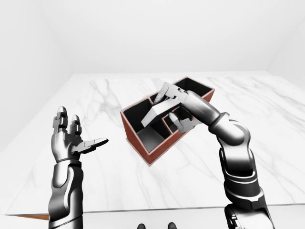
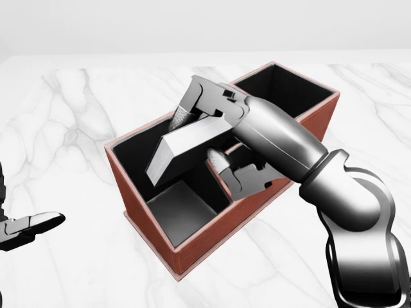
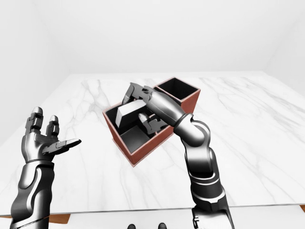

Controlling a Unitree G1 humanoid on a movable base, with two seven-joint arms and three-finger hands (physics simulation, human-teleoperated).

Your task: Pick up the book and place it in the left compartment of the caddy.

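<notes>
Grey book point(image 2: 186, 144) tilted above caddy point(image 2: 192, 247) left compartment, right robot hand point(image 2: 205, 131) clamped on it; left robot hand point(image 1: 71, 140) spread, empty, above desk point(image 2: 77, 115).

A white marble table point(image 2: 77, 122) with grey veining carries a red-brown caddy point(image 2: 212, 237) with dark inner compartments, which stands directly on it, set at a slant near the middle of the head view.
</notes>
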